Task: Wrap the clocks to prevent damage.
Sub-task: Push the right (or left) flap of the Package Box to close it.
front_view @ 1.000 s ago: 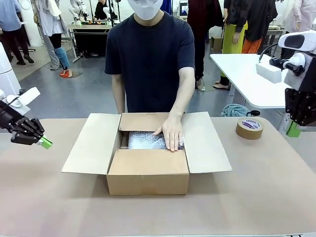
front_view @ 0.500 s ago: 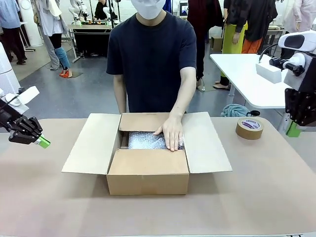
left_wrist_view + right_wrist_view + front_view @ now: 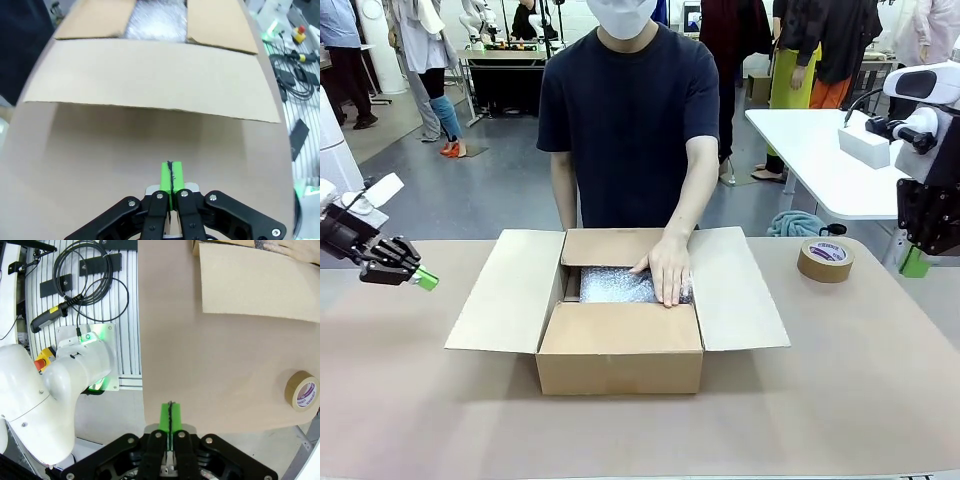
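Note:
An open cardboard box (image 3: pixel 619 345) stands mid-table with its flaps spread. Inside lies a bubble-wrapped bundle (image 3: pixel 612 286), and the person's hand (image 3: pixel 667 270) presses down on it. No bare clock can be seen. My left gripper (image 3: pixel 423 279) hovers shut and empty above the table, left of the box's left flap (image 3: pixel 150 82); in the left wrist view the bundle (image 3: pixel 156 22) lies beyond that flap. My right gripper (image 3: pixel 914 263) hangs shut and empty at the table's right edge, its pads (image 3: pixel 170 419) pressed together.
A roll of brown tape (image 3: pixel 825 259) lies at the back right of the table, also in the right wrist view as the tape roll (image 3: pixel 302 391). Cables and a robot base (image 3: pixel 75 375) sit beside the table's edge. A white table (image 3: pixel 820 160) stands behind.
My left gripper has shifted right, toward the box. The person's hand stays on the bundle; the right arm is still.

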Tool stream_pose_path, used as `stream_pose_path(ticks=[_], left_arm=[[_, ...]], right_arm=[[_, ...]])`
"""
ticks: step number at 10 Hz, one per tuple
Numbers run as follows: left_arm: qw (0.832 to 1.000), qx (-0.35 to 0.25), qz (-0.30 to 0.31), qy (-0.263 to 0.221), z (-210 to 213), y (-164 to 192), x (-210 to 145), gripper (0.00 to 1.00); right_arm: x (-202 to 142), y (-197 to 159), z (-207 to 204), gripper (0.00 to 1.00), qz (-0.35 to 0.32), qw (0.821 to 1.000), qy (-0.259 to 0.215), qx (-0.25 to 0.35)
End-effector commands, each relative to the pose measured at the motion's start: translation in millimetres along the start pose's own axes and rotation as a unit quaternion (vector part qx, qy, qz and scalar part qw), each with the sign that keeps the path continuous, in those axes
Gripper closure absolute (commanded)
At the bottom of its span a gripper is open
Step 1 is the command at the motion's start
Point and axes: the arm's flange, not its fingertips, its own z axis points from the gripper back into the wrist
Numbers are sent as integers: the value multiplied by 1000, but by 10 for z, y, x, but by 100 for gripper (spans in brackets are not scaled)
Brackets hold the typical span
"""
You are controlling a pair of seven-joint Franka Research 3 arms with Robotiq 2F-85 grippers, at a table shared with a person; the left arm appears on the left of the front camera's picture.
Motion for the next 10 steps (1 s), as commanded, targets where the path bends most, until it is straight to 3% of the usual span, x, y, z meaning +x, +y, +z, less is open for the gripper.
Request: stream_pose_path(ticks=[1, 5, 8, 10], left_arm=[[998, -12, -26, -51, -73, 302, -152, 99], [990, -34, -77, -113, -561, 605, -408, 99], [986, -35, -74, -142, -755, 607, -325, 99], [979, -55, -60, -187, -814, 599, -258, 99]], right_arm=[[5, 1, 3, 99, 8, 1000, -8, 6], [5, 1, 3, 99, 8, 1000, -8, 6], [5, 1, 3, 99, 8, 1000, -8, 6], [5, 1, 3, 99, 8, 1000, -8, 6]])
